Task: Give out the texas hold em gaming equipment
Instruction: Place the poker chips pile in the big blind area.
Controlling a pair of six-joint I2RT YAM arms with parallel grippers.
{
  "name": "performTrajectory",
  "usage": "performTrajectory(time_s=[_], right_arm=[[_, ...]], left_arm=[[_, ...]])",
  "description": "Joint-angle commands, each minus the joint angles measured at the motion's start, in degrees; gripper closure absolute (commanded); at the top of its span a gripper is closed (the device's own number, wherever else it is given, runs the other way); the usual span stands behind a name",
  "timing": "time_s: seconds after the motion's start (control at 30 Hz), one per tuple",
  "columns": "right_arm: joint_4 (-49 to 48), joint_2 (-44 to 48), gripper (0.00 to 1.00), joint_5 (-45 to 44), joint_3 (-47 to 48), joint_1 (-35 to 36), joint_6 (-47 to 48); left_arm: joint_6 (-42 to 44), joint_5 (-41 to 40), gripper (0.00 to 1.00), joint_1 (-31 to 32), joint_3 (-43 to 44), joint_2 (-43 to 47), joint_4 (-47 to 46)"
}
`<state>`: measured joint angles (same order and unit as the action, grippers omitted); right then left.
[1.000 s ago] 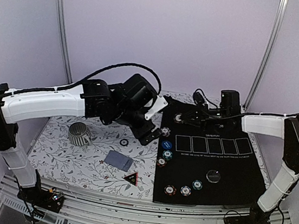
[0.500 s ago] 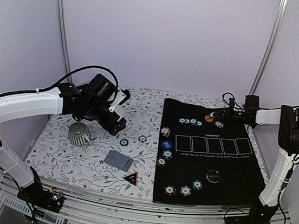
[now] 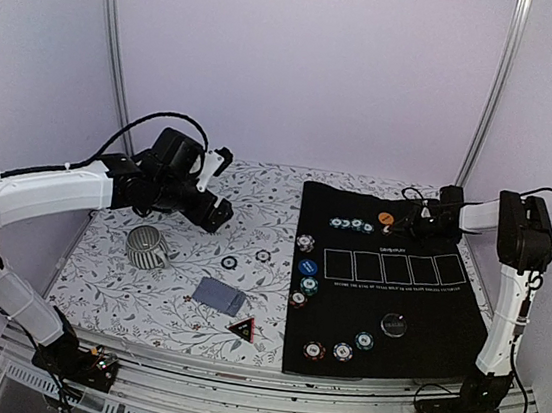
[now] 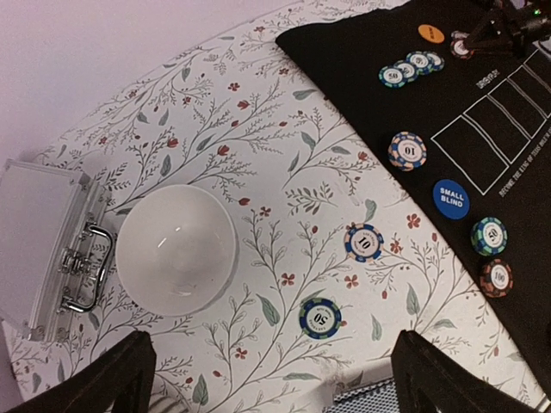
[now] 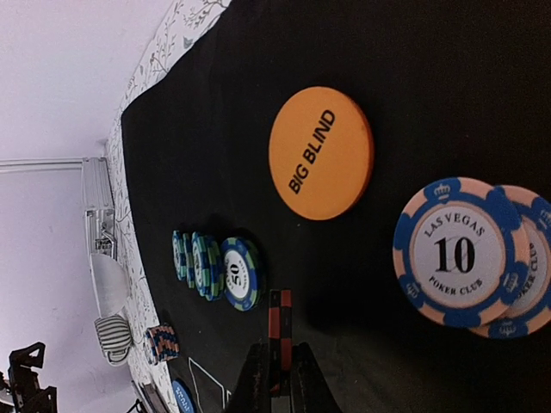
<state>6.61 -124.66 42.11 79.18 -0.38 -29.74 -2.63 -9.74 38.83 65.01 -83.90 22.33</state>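
My right gripper is shut on two red-and-black striped chips, held edge-on just above the black mat. Beside it lie the orange BIG BLIND button, two pink-blue 10 chips and a row of green-blue 50 chips. In the top view this gripper is at the mat's far right. My left gripper is open and empty above the floral cloth, over a 50 chip and a 10 chip. The blue SMALL BLIND button, grey-blue cards and black disc lie flat.
A white bowl and a silver case sit at the cloth's far left. A striped mug stands by the left arm. Three chips lie near the mat's front edge. A small dark triangle lies in front of the cards.
My left gripper drew back left from the mat's edge, leaving two chips on the cloth. My right gripper swung toward the mat's far right, by the orange button.
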Motion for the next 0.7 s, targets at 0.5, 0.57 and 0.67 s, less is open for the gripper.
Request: performTrajectory(time_s=[0.5, 0.57, 0.67], right_arm=[[12.7, 8.9, 0.00, -15.7, 4.9, 0.7, 7.6], [14.4, 11.9, 0.01, -17.8, 5.1, 1.4, 8.8], [17.3, 17.0, 0.01, -21.4, 6.0, 3.6, 10.9]], left_arm=[[0.3, -0.4, 0.02, -1.7, -3.4, 0.5, -4.6], [0.5, -0.1, 0.02, -1.7, -3.7, 0.3, -4.8], [1.2, -0.3, 0.02, -1.7, -3.9, -0.1, -5.1]])
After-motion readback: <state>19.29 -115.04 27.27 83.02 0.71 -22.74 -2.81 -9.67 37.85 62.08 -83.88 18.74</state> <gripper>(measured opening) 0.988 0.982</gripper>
